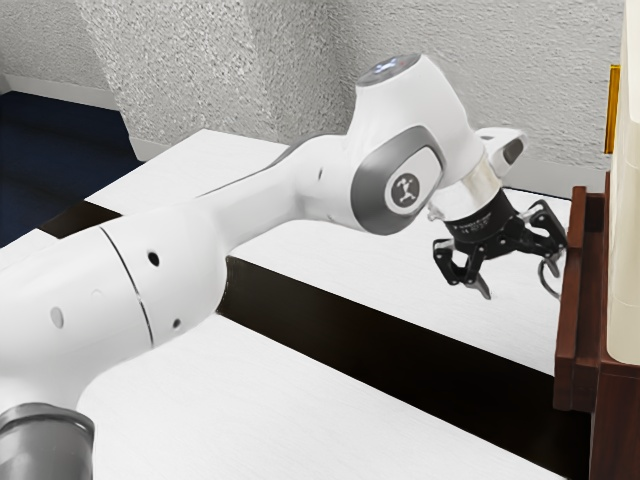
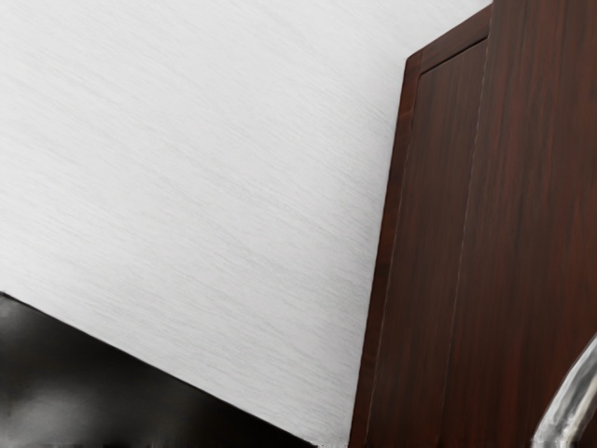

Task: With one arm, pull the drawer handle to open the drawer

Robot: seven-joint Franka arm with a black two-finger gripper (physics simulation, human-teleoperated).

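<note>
A white robot arm [image 1: 405,165] comes in from the exterior view's left, its base end cut off by that view's edge, and bends down over a white table [image 1: 350,400] with a black band [image 1: 400,350] across it. At its end, the black claw [image 1: 520,268] points down with its two fingers standing apart; the one nearer the wood is hard to make out among dark links. Just beside that finger is the drawer handle [image 2: 565,401], a curved, silvery metal bar in front of the red-brown drawer front [image 1: 568,320]. From where I stand it looks like a thin grey arc, and I cannot tell whether the claw touches it. Seen from the hand, the bar is cut off at the corner, so most of its curve and where it joins the wood are hidden. The drawer front stands upright at the exterior view's right; the cabinet [image 1: 610,420] behind it runs out of sight, and how far the drawer is out is hard to judge. Above the cabinet is a cream-coloured block [image 1: 625,200], partly cut off, beside a narrow gold strip [image 1: 613,110]. Rough grey wall [image 1: 230,60] rises behind the table.
</note>
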